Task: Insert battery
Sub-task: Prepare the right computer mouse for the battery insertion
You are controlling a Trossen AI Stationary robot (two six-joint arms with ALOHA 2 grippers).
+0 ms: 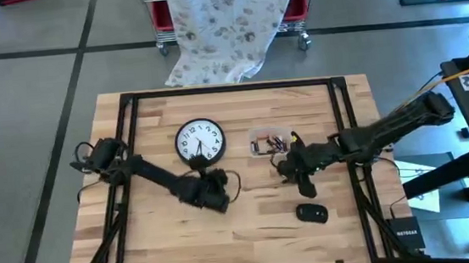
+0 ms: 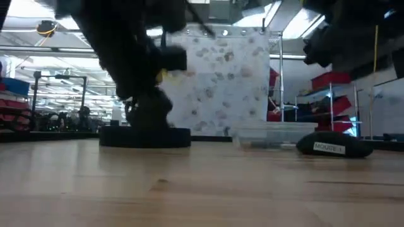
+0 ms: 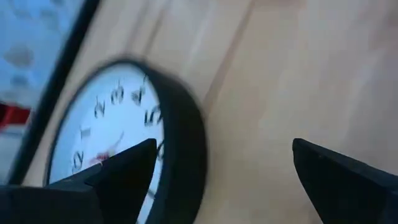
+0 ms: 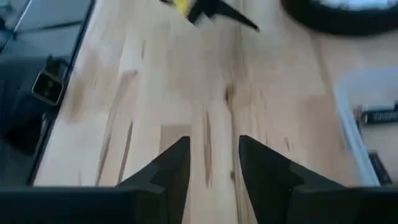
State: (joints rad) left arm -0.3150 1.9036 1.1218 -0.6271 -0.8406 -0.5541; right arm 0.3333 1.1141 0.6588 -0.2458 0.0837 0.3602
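A round black-rimmed wall clock [image 1: 199, 140] lies face up on the wooden table, its white dial [image 3: 99, 130] showing. My left gripper [image 1: 199, 167] stands open at the clock's near rim [image 3: 186, 155], one finger [image 3: 124, 171] over the dial and the other [image 3: 339, 180] over bare wood. Batteries [image 4: 380, 116] lie in a shallow clear tray [image 1: 270, 143] right of the clock. Just near of that tray my right gripper [image 1: 286, 169] hovers over the table, its fingers [image 4: 168, 171] a narrow gap apart with nothing between them.
A black computer mouse [image 1: 312, 213] sits on the table nearer the front edge, right of centre, also in the low view [image 2: 334, 147]. A black frame [image 1: 128, 124] runs round the tabletop. Bare wood lies between the two grippers.
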